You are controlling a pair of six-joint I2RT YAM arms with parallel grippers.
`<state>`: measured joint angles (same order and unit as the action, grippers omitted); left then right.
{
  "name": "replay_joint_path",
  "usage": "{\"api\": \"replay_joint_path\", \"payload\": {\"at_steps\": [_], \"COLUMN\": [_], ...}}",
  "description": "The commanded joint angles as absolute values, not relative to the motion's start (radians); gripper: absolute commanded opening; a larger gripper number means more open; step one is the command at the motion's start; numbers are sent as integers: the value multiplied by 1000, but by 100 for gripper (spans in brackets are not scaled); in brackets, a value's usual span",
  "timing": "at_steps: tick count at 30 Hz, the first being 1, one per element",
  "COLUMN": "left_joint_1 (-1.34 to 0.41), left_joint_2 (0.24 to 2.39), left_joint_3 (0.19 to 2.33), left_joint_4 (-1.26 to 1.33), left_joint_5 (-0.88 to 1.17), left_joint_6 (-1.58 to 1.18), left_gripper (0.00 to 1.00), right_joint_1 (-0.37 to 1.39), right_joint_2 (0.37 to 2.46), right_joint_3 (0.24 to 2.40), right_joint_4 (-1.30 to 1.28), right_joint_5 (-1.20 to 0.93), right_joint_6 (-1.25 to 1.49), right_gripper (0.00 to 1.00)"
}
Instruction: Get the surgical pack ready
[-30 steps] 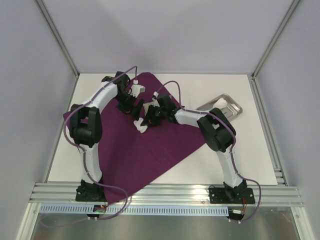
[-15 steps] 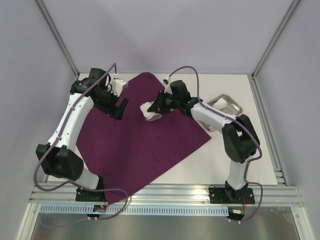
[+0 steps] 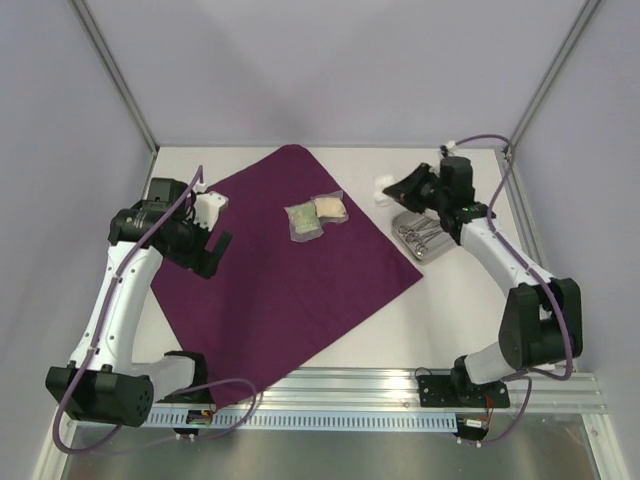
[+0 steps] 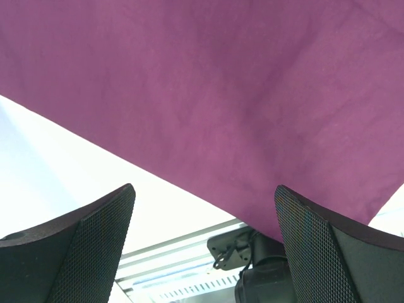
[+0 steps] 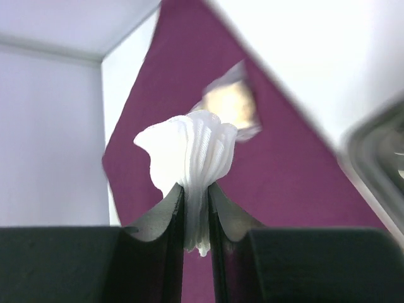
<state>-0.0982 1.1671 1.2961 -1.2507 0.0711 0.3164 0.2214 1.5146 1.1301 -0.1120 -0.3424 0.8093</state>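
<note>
Overhead: the purple cloth [image 3: 300,290] lies spread flat on the tabletop [image 3: 460,300], seemingly as the wrap's base; two clear packets [image 3: 317,215] rest on its far middle; the steel tray [image 3: 412,252], forceps [image 3: 420,232] inside, sits just right of it; the right jaws hold white gauze [image 3: 385,187] above the tray's far-left end.
Left wrist: the left jaws gape empty over the cloth's edge.
Right wrist: the right jaws pinch the gauze's bunched folds, probably for carrying.
</note>
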Motion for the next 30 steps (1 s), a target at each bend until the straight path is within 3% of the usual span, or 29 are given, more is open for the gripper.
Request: {"api": "replay_joint_path", "payload": {"at_steps": [1, 6, 12, 30], "left_joint_1": [-100, -100, -100, -100], "left_joint_2": [1150, 1204, 1210, 1224], "left_joint_3": [1264, 1262, 1249, 1241], "left_joint_4": [-1221, -1209, -1201, -1190], "left_joint_5": [80, 111, 97, 104], "left_joint_6": [281, 258, 255, 259], "left_gripper": [100, 100, 100, 100], "right_joint_1": [80, -105, -182, -216], "right_joint_2": [1390, 1362, 1465, 1704], "right_joint_3": [1014, 898, 858, 890], "right_joint_4": [-64, -29, 69, 135], "right_joint_5": [-223, -181, -104, -3], "right_joint_6": [880, 913, 983, 1104], "right_gripper": [0, 0, 1, 1]}}
